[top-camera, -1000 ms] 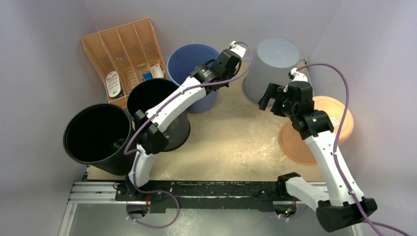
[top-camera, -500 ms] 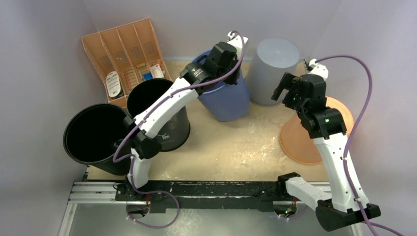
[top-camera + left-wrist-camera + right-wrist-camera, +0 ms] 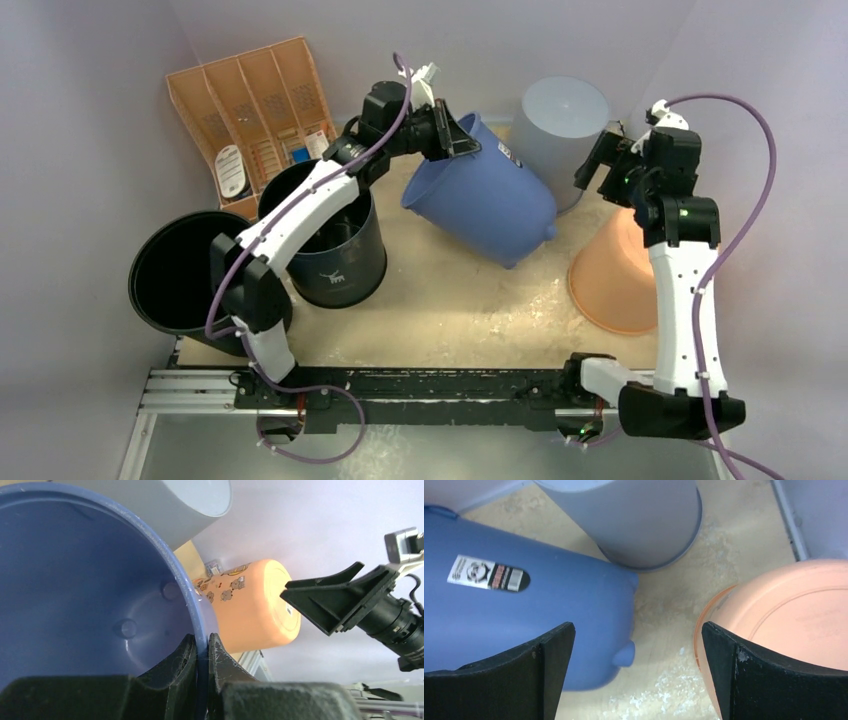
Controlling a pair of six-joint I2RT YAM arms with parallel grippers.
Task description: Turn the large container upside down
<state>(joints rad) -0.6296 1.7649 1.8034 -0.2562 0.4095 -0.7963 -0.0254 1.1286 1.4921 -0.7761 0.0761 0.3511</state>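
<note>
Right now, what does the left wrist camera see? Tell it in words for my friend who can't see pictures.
The left gripper pinches the rim of the big blue bucket, whose empty inside fills the left side. Past it are a grey container, an orange container and the right gripper.

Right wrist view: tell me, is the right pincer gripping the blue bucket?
No, the right pincer is wide open above the blue bucket, its fingers holding nothing.
</note>
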